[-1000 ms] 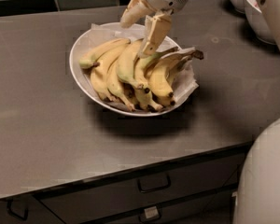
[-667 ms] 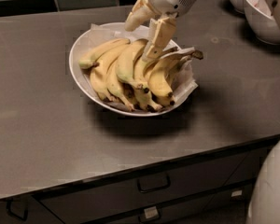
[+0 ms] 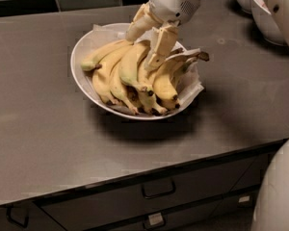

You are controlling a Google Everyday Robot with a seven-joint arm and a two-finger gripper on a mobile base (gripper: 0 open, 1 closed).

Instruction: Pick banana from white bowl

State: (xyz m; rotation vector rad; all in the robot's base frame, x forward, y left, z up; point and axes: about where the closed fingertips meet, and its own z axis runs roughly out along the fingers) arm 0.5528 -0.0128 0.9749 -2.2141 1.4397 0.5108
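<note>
The wide white bowl [image 3: 82,57], lined with crumpled white paper, sits on the grey counter and holds several yellow bananas. The thick banana [image 3: 130,66], faintly greenish with a dark tip, lies on top of the pile near the middle. My gripper [image 3: 139,51] reaches down into the bowl from the upper right. Its two pale fingers [image 3: 156,49] stand apart, one on each side of that banana's upper end. I cannot tell whether they touch it. Slimmer bananas [image 3: 166,83] with dark stems fan out to the right.
Other white bowls [image 3: 267,13] stand at the counter's far right corner. A dark tiled wall runs behind the counter. Drawers with handles [image 3: 159,189] are below the front edge. Part of my white body [image 3: 279,196] fills the lower right.
The gripper has stayed over the bowl, its fingers barely shifted. The bananas have not visibly moved. My white body at the lower right has shifted in the frame.
</note>
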